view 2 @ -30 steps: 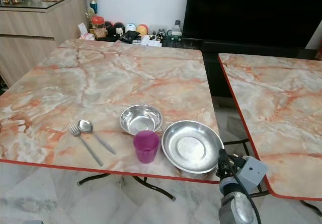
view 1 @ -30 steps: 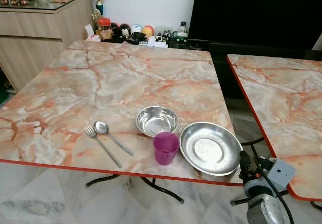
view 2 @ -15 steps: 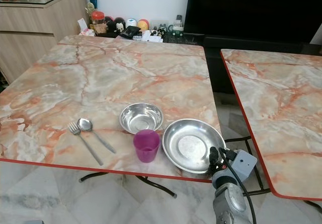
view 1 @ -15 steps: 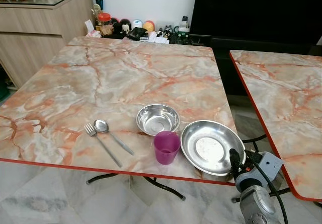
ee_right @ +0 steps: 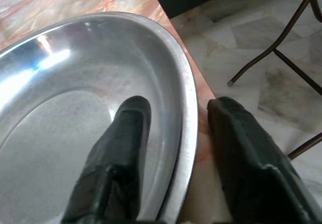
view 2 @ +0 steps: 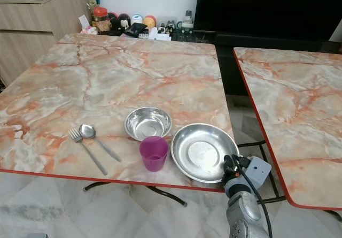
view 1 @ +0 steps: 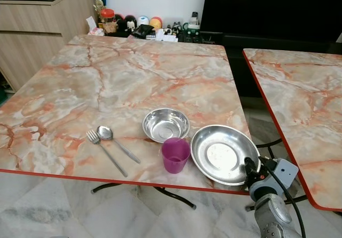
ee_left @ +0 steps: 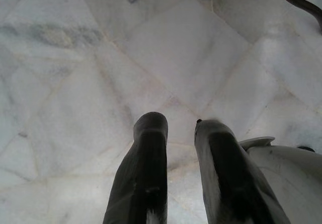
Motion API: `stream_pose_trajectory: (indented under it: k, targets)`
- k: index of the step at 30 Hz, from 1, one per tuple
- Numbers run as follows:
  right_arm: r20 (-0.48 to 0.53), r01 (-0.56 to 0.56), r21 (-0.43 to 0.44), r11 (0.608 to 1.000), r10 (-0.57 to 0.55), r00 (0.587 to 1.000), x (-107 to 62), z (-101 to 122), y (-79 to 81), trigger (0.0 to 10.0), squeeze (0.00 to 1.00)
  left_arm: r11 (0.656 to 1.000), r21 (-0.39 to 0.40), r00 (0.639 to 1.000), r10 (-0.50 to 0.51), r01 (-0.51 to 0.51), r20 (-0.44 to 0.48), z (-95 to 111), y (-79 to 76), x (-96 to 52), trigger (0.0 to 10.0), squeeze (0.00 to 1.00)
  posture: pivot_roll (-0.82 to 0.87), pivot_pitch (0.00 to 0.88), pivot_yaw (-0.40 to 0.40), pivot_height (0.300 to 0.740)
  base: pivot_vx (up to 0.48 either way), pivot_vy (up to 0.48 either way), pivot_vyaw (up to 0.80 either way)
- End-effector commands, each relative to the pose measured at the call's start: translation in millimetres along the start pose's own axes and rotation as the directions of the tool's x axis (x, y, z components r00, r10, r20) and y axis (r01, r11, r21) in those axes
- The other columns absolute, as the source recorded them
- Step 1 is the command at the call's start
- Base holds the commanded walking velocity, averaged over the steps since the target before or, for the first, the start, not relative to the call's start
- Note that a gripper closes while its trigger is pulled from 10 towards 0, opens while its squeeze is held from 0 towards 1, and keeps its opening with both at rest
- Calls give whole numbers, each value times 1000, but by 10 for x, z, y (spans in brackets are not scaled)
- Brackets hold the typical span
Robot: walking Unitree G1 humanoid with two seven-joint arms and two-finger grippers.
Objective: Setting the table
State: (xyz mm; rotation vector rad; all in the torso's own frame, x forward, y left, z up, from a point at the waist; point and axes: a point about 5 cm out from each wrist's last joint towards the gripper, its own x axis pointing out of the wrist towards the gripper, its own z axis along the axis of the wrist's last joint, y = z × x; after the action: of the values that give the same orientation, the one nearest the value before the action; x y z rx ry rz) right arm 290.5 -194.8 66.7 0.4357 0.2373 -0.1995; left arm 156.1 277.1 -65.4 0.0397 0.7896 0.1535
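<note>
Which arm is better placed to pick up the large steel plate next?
Right. The right pincer is open and straddles the rim of the large round steel plate, one finger inside, one outside. The left pincer points at the floor.

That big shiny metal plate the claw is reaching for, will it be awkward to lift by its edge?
Probably a bit. The plate looks like thin polished steel, so stiff and likely light, but slippery. The right gripper has one finger inside the rim and one outside, open; held at one edge, the wide dish may tilt. It sits at the table edge, near the purple cup.
</note>
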Motion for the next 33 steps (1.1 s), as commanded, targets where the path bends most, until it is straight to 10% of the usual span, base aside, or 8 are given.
stream_pose_trajectory:
  k: [1,4,5,6,7,23,24,33]
  targets:
    - [-39,-14,-11,1000,14,999,6,-77,36,3412,0,1000,19,1000,4,-4,-20,-62,39,-32,10000,0,33,113,-25,740,0,0,0]
    - [-41,-24,-11,1000,23,999,18,-81,51,2431,0,1000,20,1000,4,-3,-19,-60,37,-31,10000,0,35,114,-25,740,0,0,0]
    - [-43,-27,-11,1000,26,999,22,-83,61,7137,0,1000,19,1000,5,-4,-19,-61,37,-31,10000,0,36,113,-27,740,0,0,0]
    - [-44,-28,-12,1000,27,999,23,-84,66,7137,0,1000,18,1000,5,-5,-19,-62,37,-32,10000,0,36,113,-27,740,0,0,0]
    - [-45,-28,-13,1000,28,999,26,-86,72,10000,0,1000,18,1000,6,-6,-19,-63,40,-33,10000,0,38,114,-27,740,0,0,0]
    - [16,81,8,997,-81,997,62,-26,-21,10000,0,998,59,1000,-9,10,-14,-49,1,-23,10000,0,39,117,-27,740,0,0,0]
    - [34,93,26,995,-94,995,60,-1,-41,1255,0,998,67,1000,-11,11,-10,-40,-4,-19,10000,0,39,117,-27,740,0,0,0]
    - [82,131,59,990,-135,987,54,23,-76,0,0,993,117,1000,-21,22,-6,-21,-14,-14,10000,0,41,120,-23,740,0,0,0]
